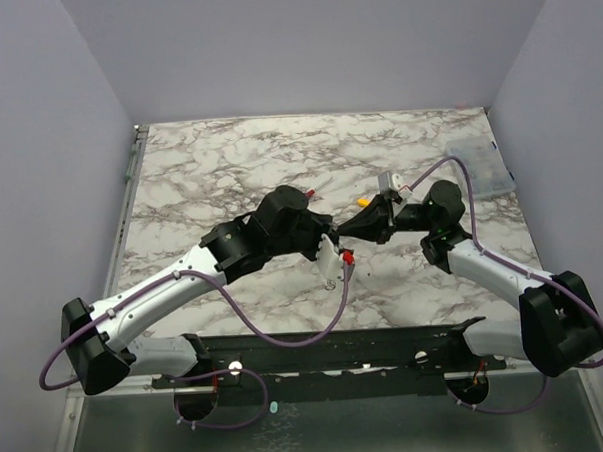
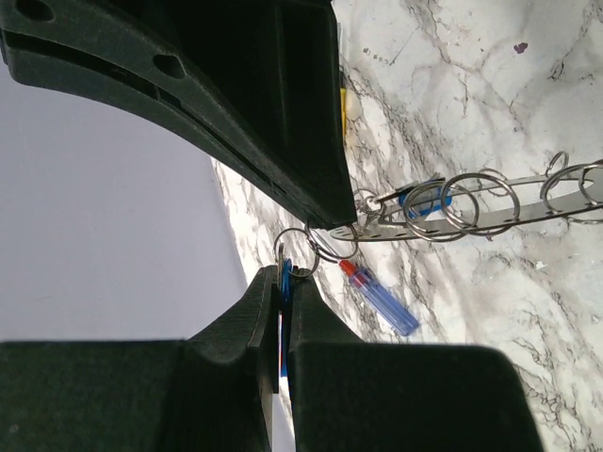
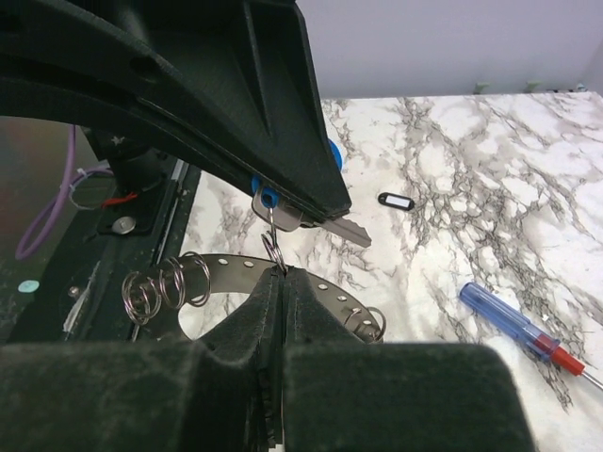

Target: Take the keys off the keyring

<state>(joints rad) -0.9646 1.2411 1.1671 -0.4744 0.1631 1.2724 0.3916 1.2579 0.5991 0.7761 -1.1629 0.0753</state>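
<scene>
Both pincers were clenched: left pincer [image 2: 281, 282] on a blue key [image 3: 316, 221], right pincer [image 3: 280, 281] on the keyring [image 3: 226, 268]. Label on the black tag [image 3: 396, 200] lying on the surface [image 3: 471, 160] was too small to read.

The top view looks down from high on the near side, taking in the whole tabletop [image 1: 229, 169]. Each wrist view peers closely past its own tips, the left end effector [image 2: 283, 282] and the right end effector [image 3: 281, 278]. Both show the blue tool [image 2: 382, 297] beside them.
</scene>
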